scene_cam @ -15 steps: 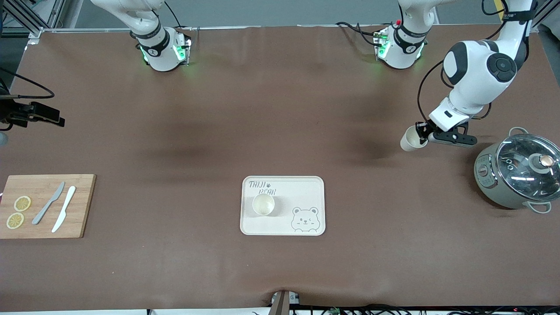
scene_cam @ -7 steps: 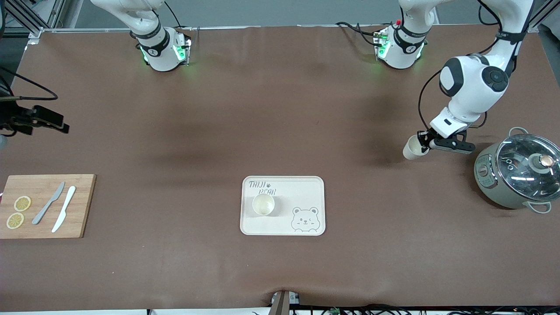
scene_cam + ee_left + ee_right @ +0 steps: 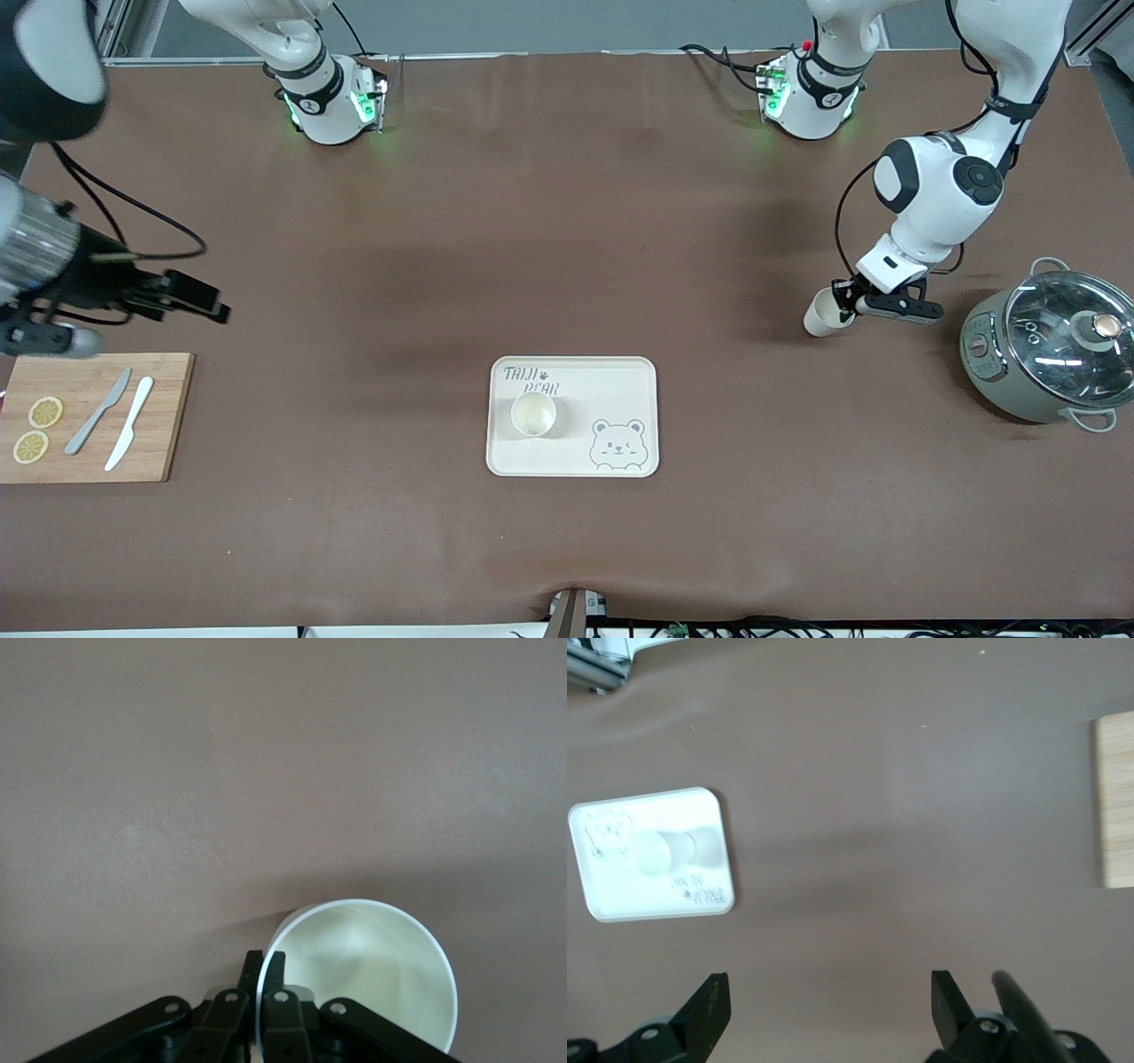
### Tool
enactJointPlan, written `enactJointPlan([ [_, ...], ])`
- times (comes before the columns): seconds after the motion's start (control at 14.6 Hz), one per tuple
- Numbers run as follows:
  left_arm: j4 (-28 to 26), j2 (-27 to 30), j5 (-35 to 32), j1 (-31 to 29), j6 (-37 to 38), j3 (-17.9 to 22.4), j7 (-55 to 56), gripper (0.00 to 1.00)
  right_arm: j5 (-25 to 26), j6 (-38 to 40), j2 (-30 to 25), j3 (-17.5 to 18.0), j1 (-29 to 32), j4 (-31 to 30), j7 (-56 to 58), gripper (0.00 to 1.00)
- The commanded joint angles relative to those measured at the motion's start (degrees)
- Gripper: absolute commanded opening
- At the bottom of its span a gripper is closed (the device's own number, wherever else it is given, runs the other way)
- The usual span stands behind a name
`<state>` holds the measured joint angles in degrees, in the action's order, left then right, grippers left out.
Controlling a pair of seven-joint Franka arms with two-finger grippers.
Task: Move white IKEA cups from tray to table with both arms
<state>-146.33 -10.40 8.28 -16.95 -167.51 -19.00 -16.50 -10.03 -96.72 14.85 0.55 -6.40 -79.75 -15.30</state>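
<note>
One white cup [image 3: 533, 413] stands upright on the bear tray [image 3: 620, 390], near its printed lettering. My left gripper [image 3: 846, 304] is shut on the rim of the second white cup [image 3: 819, 312] and holds it tilted over the bare table between the tray and the pot. In the left wrist view the fingers [image 3: 251, 967] pinch the cup's wall [image 3: 363, 974], one inside and one outside. My right gripper [image 3: 199, 301] is open and empty, up in the air over the table by the cutting board. The right wrist view shows the right gripper [image 3: 828, 992], the tray [image 3: 700, 819] and its cup [image 3: 656, 850].
A grey-green pot with a glass lid [image 3: 1050, 354] stands at the left arm's end of the table. A wooden cutting board [image 3: 89, 461] with lemon slices [image 3: 37, 429] and two knives [image 3: 115, 421] lies at the right arm's end; its edge shows in the right wrist view [image 3: 1116, 811].
My left gripper has lowered with the cup and shifted a little toward the tray. My right arm has swung in over the table near the cutting board.
</note>
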Motion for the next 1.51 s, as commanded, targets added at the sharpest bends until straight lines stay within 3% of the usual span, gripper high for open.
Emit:
enactJointPlan([
  [0.0,0.25,-0.06,1.30,-0.36,-0.80,-0.68,-1.43,0.00,0.10,-4.50,5.17,-0.55,-6.94,2.94,-10.25,1.00],
  [0.21,0.51,-0.15,1.30,-0.36,-0.71,-0.68,-1.52,0.00,0.36,-10.66,9.56,-0.55,-10.81,3.02,-17.99,1.00],
  [0.27,0.52,-0.15,1.30,-0.19,-0.71,-0.68,-1.61,0.23,0.36,-13.11,10.97,-0.55,-11.96,3.03,-20.10,1.00],
  [0.34,0.60,-0.15,1.04,-0.01,-0.71,-0.68,-1.61,0.79,0.45,-14.97,12.38,-0.64,-13.01,3.03,-21.78,1.00],
  [0.41,0.60,-0.15,1.04,0.08,-0.80,-0.68,-1.87,0.99,0.54,-16.46,13.70,-0.64,-13.63,3.03,-23.01,1.00],
  [0.62,0.60,0.55,1.04,-0.01,-0.71,-0.68,-1.53,1.00,0.98,-20.07,16.86,-0.64,-15.48,3.90,-26.53,1.00],
  [0.76,0.60,2.04,1.13,-0.10,-0.28,-0.68,-1.26,1.00,1.76,-20.17,21.25,-0.99,-18.02,8.01,-30.56,1.00],
  [0.89,0.60,4.15,1.22,-0.18,2.08,-0.68,-0.73,1.00,7.62,-20.26,25.29,-0.81,-20.31,12.24,-35.48,1.00],
  [1.24,1.74,12.58,1.22,-0.18,16.30,-0.68,0.32,1.00,8.62,-24.56,29.78,-0.73,-21.81,14.62,-38.14,1.00],
  [1.44,7.61,16.28,1.13,-0.18,31.14,-0.68,2.16,1.00,8.89,-26.49,33.39,-0.90,-22.95,16.56,-40.15,1.00],
])
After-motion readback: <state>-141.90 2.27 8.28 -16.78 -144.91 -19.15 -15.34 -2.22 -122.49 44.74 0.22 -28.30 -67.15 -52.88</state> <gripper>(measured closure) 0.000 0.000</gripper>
